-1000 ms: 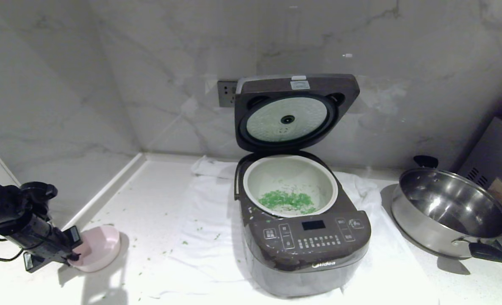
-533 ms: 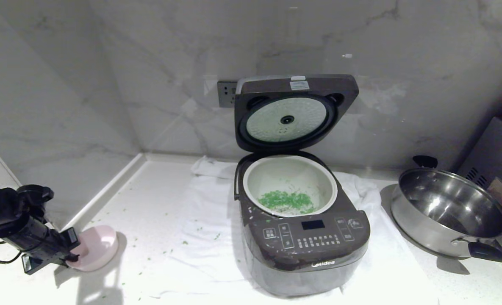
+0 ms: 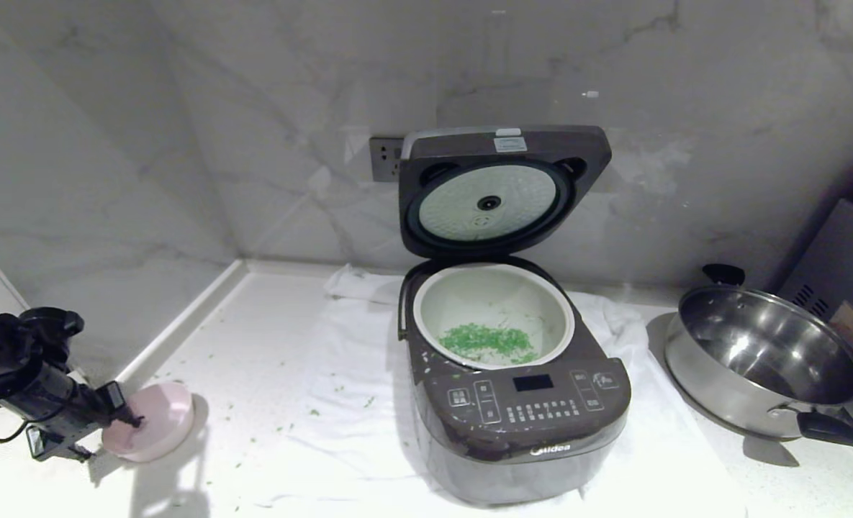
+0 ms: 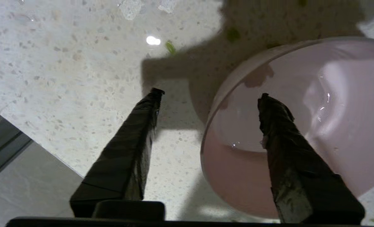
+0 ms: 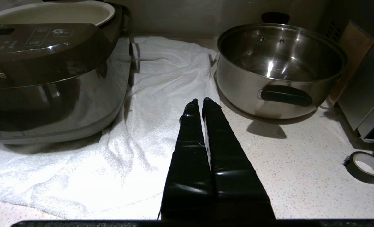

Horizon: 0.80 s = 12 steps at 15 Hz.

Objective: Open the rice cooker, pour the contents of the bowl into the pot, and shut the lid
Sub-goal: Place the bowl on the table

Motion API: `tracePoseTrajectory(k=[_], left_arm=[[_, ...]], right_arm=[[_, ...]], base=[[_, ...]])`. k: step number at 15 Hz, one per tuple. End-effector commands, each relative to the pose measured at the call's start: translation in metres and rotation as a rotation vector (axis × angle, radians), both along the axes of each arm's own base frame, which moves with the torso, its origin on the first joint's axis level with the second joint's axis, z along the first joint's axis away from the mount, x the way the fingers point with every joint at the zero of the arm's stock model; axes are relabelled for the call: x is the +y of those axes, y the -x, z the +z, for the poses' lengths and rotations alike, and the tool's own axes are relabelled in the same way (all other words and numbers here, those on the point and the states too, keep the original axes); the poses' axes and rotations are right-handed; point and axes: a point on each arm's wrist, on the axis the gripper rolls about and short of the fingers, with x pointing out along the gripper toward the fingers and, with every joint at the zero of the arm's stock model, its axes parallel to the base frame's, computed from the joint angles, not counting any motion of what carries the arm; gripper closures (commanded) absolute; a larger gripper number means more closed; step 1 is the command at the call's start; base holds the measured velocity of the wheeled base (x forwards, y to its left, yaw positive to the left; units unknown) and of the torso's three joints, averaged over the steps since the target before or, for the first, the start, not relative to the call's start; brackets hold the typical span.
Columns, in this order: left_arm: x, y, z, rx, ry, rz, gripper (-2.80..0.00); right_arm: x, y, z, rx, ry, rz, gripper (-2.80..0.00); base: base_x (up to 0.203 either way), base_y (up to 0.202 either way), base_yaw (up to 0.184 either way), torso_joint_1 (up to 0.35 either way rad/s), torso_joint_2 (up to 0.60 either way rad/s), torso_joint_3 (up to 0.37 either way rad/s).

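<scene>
With the rice cooker (image 3: 516,388) at centre, its lid (image 3: 502,191) upright and the greens (image 3: 489,342) in the pot (image 3: 493,314), closing remains. The empty bowl (image 3: 154,430) sits near left. My left gripper (image 4: 207,94), jaws spread, straddles its rim; I should lift straight clear. My right gripper (image 5: 202,102) is closed.

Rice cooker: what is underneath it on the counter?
The rice cooker stands on a rumpled white towel spread over the speckled counter. Whatever lies directly beneath its base is hidden.
</scene>
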Motion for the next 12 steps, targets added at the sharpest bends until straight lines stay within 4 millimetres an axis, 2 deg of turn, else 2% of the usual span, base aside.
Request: tracePoseTrajectory(k=[1, 4, 7, 9, 12], left_arm=[[-0.004, 0.003, 0.019, -0.046, -0.014, -0.005, -2.8], [-0.017, 0.009, 0.044, -0.083, -0.025, -0.037, -2.8], [-0.036, 0.025, 0.081, -0.148, 0.017, -0.118, -2.8], [-0.053, 0.036, 0.103, -0.183, 0.031, -0.188, -2.8], [-0.082, 0.056, 0.12, -0.27, 0.041, -0.299, -2.8]], right_arm=[[0.0, 0.0, 0.0, 0.001, 0.001, 0.001, 0.0], [0.0, 0.0, 0.0, 0.0, 0.001, 0.001, 0.0], [0.0, 0.0, 0.0, 0.001, 0.001, 0.001, 0.0], [0.0, 0.0, 0.0, 0.0, 0.001, 0.001, 0.0], [0.0, 0.0, 0.0, 0.001, 0.001, 0.001, 0.0]], base=[[0.0, 0.0, 0.0, 0.0, 0.0, 0.0], [0.0, 0.0, 0.0, 0.0, 0.0, 0.0], [0.0, 0.0, 0.0, 0.0, 0.0, 0.0], [0.0, 0.0, 0.0, 0.0, 0.0, 0.0], [0.0, 0.0, 0.0, 0.0, 0.0, 0.0]])
